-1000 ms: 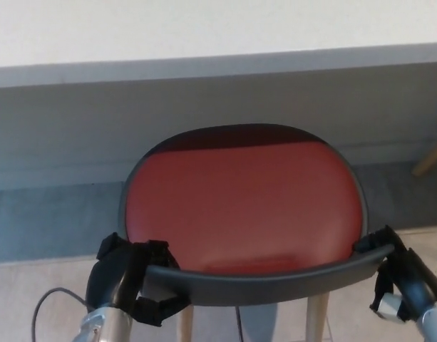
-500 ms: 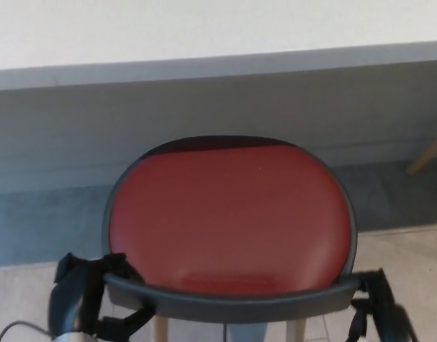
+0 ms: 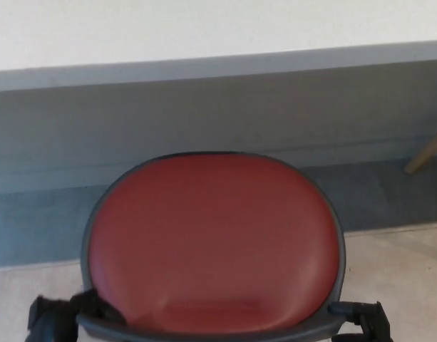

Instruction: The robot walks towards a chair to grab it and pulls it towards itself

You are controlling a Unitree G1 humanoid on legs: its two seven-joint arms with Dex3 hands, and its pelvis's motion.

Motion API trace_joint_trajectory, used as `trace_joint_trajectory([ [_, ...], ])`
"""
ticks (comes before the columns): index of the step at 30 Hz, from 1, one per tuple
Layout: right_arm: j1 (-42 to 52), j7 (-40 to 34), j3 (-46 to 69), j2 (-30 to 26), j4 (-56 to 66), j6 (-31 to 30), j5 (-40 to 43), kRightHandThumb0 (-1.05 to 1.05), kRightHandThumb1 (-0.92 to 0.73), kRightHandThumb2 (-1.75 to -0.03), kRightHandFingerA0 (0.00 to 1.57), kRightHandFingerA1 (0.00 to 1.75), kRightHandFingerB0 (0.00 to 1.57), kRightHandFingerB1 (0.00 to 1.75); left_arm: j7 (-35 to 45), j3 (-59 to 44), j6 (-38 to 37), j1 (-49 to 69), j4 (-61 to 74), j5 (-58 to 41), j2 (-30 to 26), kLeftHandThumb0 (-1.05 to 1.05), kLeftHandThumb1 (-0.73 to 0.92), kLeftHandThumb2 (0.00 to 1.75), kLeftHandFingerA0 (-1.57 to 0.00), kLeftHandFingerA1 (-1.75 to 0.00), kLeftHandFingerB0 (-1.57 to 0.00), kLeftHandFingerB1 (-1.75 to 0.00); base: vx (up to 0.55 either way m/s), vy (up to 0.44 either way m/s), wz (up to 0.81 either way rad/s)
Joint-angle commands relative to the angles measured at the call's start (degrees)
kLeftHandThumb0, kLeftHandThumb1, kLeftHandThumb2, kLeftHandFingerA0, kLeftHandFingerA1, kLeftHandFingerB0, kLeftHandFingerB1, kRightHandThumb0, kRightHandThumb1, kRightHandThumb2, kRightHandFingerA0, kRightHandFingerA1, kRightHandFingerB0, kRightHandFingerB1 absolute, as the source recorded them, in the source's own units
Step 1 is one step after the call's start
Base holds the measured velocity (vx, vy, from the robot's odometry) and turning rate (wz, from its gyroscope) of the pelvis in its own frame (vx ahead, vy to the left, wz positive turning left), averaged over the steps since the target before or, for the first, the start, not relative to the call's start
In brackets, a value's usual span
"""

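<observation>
A chair with a round red seat (image 3: 211, 239) and a dark grey curved backrest rim (image 3: 204, 335) fills the lower middle of the head view. My left hand (image 3: 58, 320) is closed around the left end of that rim at the bottom left. At the bottom right, my right hand (image 3: 364, 320) grips the right end of the rim. Only the tops of both black hands show; the rest is cut off by the picture's lower edge. The chair's legs are hidden under the seat.
A white table top (image 3: 204, 28) with a grey edge (image 3: 218, 68) spans the far side, its grey front panel (image 3: 204, 128) reaching to the floor. A wooden leg (image 3: 425, 153) slants in at the right edge. Beige floor tiles (image 3: 403, 271) lie to the right.
The chair has slid towards me and slightly left, out from under the table edge. Both hands, still on the backrest rim, have dropped towards the bottom edge of the picture.
</observation>
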State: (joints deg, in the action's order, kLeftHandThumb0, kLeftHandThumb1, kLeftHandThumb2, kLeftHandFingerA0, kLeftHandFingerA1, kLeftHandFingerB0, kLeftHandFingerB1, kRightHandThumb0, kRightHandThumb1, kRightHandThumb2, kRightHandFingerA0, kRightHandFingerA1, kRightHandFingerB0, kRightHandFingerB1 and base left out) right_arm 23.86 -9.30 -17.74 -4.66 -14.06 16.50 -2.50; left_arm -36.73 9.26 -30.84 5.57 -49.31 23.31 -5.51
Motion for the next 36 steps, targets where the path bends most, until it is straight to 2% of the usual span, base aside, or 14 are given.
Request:
trace_joint_trajectory([
  [1, 4.52, 8.38, -3.46, -0.43, 5.64, 9.56, 2.71, -0.16, -0.92, -1.47, 1.41, 1.43, 1.35, 1.4, -0.19, 2.15, -15.06, 12.89, 14.29, -2.55, 3.67, -0.21, 0.46, 1.3, -1.57, -1.62, -1.54, -1.56, 0.0, 0.0, 0.0],
  [5, 5.61, 7.73, -3.99, -0.92, 6.42, 9.95, 1.31, -0.16, -0.92, -1.47, 1.38, 1.41, 1.33, 1.39, 2.49, 4.04, -15.44, 19.04, 21.28, -4.36, 4.27, -0.22, 0.43, 1.31, -1.57, -1.55, -1.51, -1.49, 0.0, 0.0, 0.0],
  [6, 5.9, 8.06, -3.97, -0.83, 6.76, 9.7, 1.95, -0.17, -0.92, -1.46, 1.39, 1.41, 1.34, 1.39, 3.07, 4.48, -15.36, 20.03, 22.58, -4.57, 4.16, -0.22, 0.51, 1.25, -1.57, -1.45, -1.55, -1.45, 0.0, 0.0, 0.0],
  [8, 6.71, 8.56, -3.95, -0.89, 7.9, 8.2, 2.91, -0.17, -0.92, -1.46, 1.38, 1.41, 1.35, 1.4, 3.27, 5.21, -16.1, 21.38, 23.79, -4.35, 3.86, -0.22, 0.42, 1.36, -1.57, -1.53, -1.5, -1.49, 0.0, 0.0, 0.0],
  [9, 6.97, 8.85, -3.85, -0.99, 8.15, 8.26, 3.36, -0.18, -0.92, -1.46, 1.38, 1.41, 1.35, 1.4, 3.95, 5.69, -16.46, 22.24, 24.63, -4.99, 3.83, -0.22, 0.47, 1.24, -1.57, -1.45, -1.56, -1.44, 0.0, 0.0, 0.0],
  [11, 7.09, 9.24, -3.79, -1.0, 8.07, 8.71, 3.88, -0.18, -0.92, -1.46, 1.38, 1.41, 1.35, 1.4, 4.83, 6.02, -16.3, 23.16, 25.73, -5.98, 3.87, -0.22, 0.47, 1.24, -1.57, -1.45, -1.56, -1.44, 0.0, 0.0, 0.0],
  [12, 7.9, 9.18, -3.83, -1.19, 9.06, 7.72, 4.04, -0.3, -0.88, -1.27, 1.26, 1.75, 1.02, 1.75, 4.86, 6.03, -16.03, 23.57, 26.24, -5.58, 3.4, -0.19, 0.49, 1.24, -1.57, -1.46, -1.56, -1.46, 0.0, 0.0, 0.0],
  [16, 9.81, 9.11, -4.6, -2.31, 9.71, 9.37, 2.75, -0.23, -0.91, -1.28, 1.29, 1.75, 1.05, 1.64, 5.34, 5.15, -11.54, 25.2, 29.56, -6.38, 3.33, -0.23, 0.43, 1.33, -1.57, -1.58, -1.54, -1.49, 0.0, 0.0, 0.0],
  [17, 10.62, 9.19, -4.98, -2.54, 9.39, 10.82, 2.59, -0.27, -0.9, -1.26, 1.24, 1.75, 1.01, 1.75, 5.7, 4.86, -10.98, 25.16, 30.27, -6.38, 2.83, -0.21, 0.46, 1.32, -1.57, -1.58, -1.52, -1.49, 0.0, 0.0, 0.0],
  [20, 12.14, 10.51, -5.65, -3.08, 9.4, 12.21, 4.33, -0.3, -0.9, -1.21, 1.22, 1.75, 1.0, 1.75, 6.79, 4.26, -9.97, 25.11, 31.91, -7.34, 2.67, -0.19, 0.42, 1.36, -1.57, -1.57, -1.51, -1.51, 0.0, 0.0, 0.0],
  [21, 13.31, 10.67, -5.95, -3.47, 9.78, 12.79, 4.58, -0.27, -0.89, -1.25, 1.26, 1.75, 1.05, 1.66, 7.08, 3.97, -10.12, 24.85, 32.28, -7.56, 2.51, -0.18, 0.44, 1.35, -1.57, -1.58, -1.52, -1.51, 0.0, 0.0, 0.0],
  [25, 17.68, 10.68, -6.52, -5.25, 10.58, 15.61, 4.64, -0.31, -0.92, -1.09, 1.19, 1.75, 0.98, 1.75, 7.82, 2.7, -9.85, 24.47, 33.91, -8.39, 2.09, -0.19, 0.46, 1.35, -1.57, -1.59, -1.53, -1.51, 0.0, 0.0, 0.0],
  [32, 23.29, 11.86, -6.84, -8.52, 13.77, 21.23, 6.02, -0.41, -0.92, -1.08, 1.22, 1.75, 0.97, 1.75, 9.74, 0.62, -8.99, 23.76, 35.18, -10.13, 1.91, -0.17, 0.44, 1.35, -1.57, -1.58, -1.53, -1.48, 0.0, 0.0, 0.01],
  [36, 26.59, 11.62, -6.56, -9.78, 17.35, 19.95, 7.32, -0.39, -0.92, -1.01, 1.2, 1.75, 0.98, 1.75, 10.49, 0.18, -8.44, 24.46, 36.48, -10.44, 2.28, -0.19, 0.44, 1.35, -1.57, -1.58, -1.53, -1.48, 0.0, 0.0, 0.0],
])
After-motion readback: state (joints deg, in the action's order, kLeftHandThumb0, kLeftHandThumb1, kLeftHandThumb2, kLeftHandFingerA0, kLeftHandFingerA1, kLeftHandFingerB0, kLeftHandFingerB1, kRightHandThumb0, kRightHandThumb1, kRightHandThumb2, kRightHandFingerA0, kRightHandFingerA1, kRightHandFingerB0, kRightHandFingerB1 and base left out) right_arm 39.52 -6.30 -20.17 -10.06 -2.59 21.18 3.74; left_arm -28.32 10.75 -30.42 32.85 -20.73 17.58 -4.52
